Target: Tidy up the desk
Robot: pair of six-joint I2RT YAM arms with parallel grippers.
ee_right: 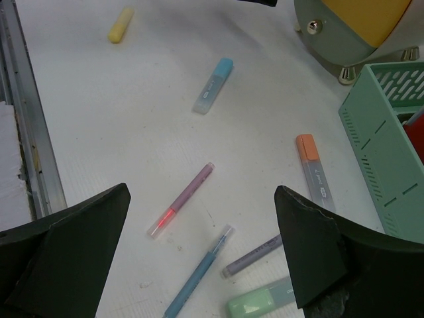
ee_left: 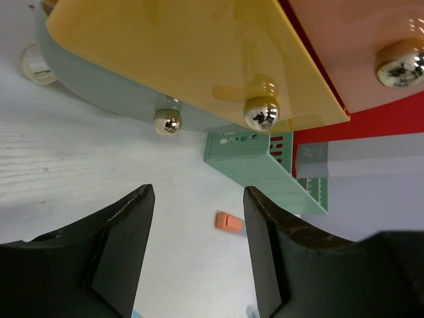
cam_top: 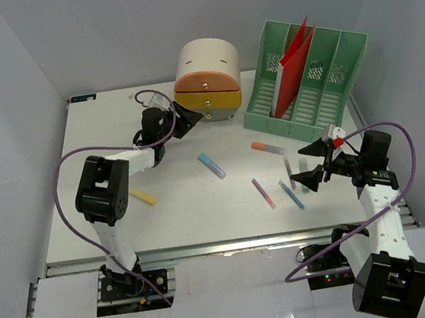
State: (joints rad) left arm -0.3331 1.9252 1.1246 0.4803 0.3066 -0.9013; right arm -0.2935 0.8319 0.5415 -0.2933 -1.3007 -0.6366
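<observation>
The white desk (cam_top: 180,211) carries loose pens: a yellow highlighter (cam_top: 142,196), a blue highlighter (cam_top: 212,164), an orange highlighter (cam_top: 268,148), a pink pen (cam_top: 263,193) and a blue pen (cam_top: 291,194). My left gripper (cam_top: 191,122) is open just in front of the cream round drawer unit (cam_top: 208,72). In the left wrist view its fingers (ee_left: 126,245) stand apart below the yellow drawer's gold knob (ee_left: 262,112), holding nothing. My right gripper (cam_top: 310,178) hovers open over the pink pen (ee_right: 182,199), blue pen (ee_right: 201,271) and a purple pen (ee_right: 252,255).
A green slotted file rack (cam_top: 305,83) with a red folder (cam_top: 293,57) stands at the back right. A green highlighter (ee_right: 262,301) lies near the right fingers. The metal rail (ee_right: 26,132) runs along the desk's front edge. White walls enclose the sides.
</observation>
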